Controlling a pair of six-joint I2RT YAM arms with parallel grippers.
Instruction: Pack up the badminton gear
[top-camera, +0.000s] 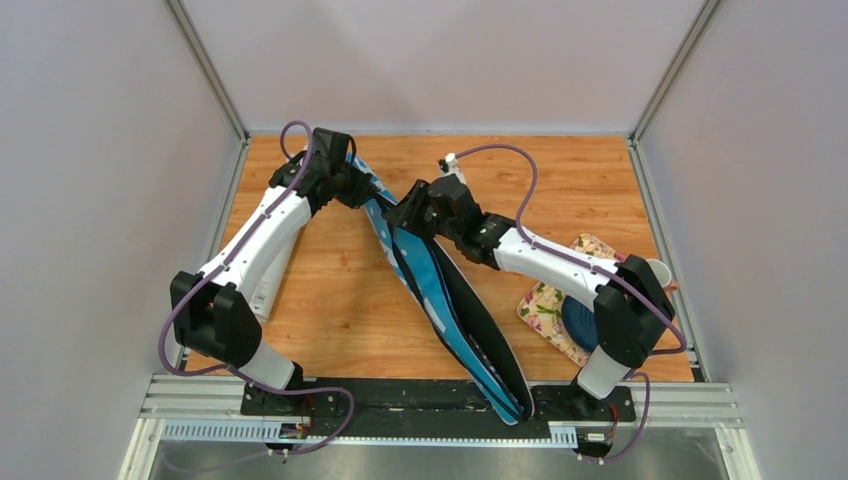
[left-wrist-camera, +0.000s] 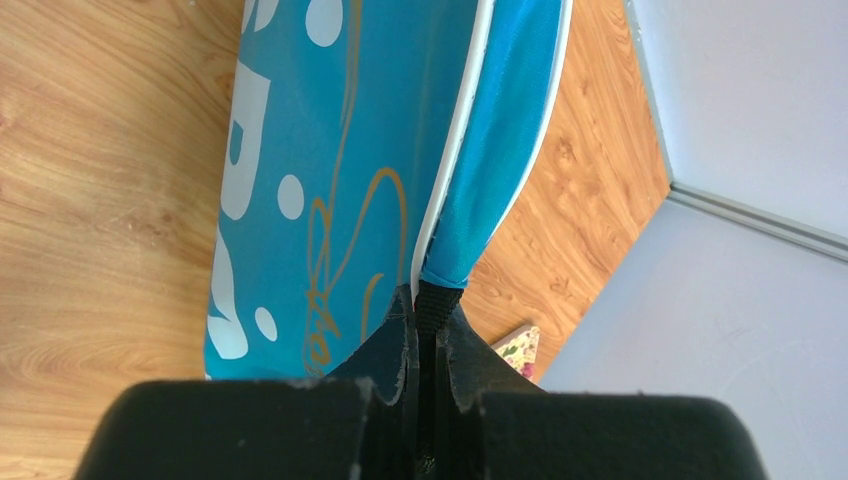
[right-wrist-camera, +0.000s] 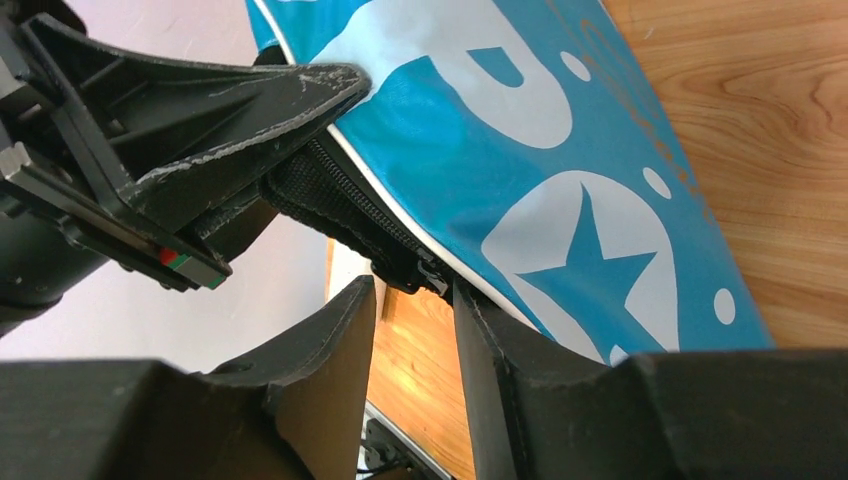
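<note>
Blue cover (top-camera: 425, 275) with the white lettering is held up at a slant over the wooden table (top-camera: 340, 320). Its narrow end is up toward the far left, and its wide end is right down at the near edge between the two arm bases. One long side is seen gaping, with a dark inside on show.

The left gripper (left-wrist-camera: 428, 310) is clamped tight on a small black strap (left-wrist-camera: 437, 298) at the cover's narrow end, so that end is pinched and held.

The right gripper (right-wrist-camera: 412, 295) is still moving just beside it, with its fingers (right-wrist-camera: 345, 320) set apart and bare wood visible through the gap. The zipper pull (right-wrist-camera: 425, 275) is sat right at the fingertips. Whether it's actually being touched can't be made out from this angle, but probably not.

Off to the right, a floral cloth (top-camera: 540, 300) is spread under the right arm, with a dark blue object (top-camera: 580, 325) on top of it, well apart from the cover.
</note>
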